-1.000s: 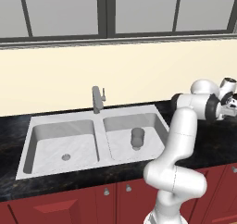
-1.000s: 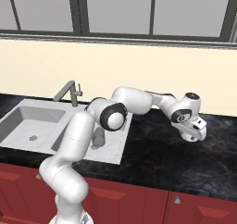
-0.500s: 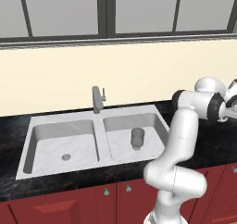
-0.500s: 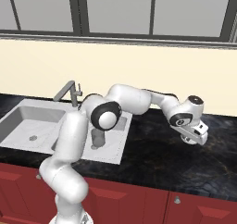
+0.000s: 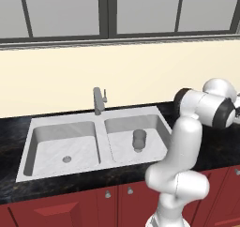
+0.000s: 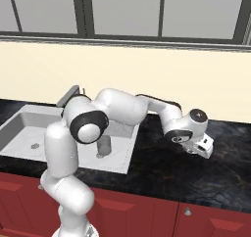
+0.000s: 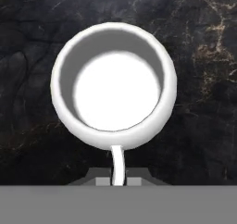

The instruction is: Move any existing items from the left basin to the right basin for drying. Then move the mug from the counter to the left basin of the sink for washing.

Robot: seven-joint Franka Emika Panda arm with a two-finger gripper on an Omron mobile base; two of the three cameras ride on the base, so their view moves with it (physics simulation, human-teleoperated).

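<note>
1. I have the end effector [image 7: 118, 181] pressed together on the handle of the mug [image 7: 114, 84]; in the hand view the thin white handle runs down from the rim into the gap between the finger tips at the bottom centre of the frame.
2. The mug sits on the black table [image 7: 203, 102], filling the middle of the hand view, mouth toward the camera.
3. In the right base view the end effector [image 6: 200, 148] hangs at centre right, well apart from the sink [image 6: 29, 133].
4. The dark cup [image 5: 139, 140] already stands in the right basin [image 5: 154, 127], centre of the left base view, so I judge the first half done.
5. A handle pinch is slim, so I would lift straight and slowly and watch for the mug swinging.
6. I would carry it high over the sink rim and faucet [image 5: 98, 101], then lower it into the left basin [image 5: 51, 151], at centre left in that view, before releasing.
</note>
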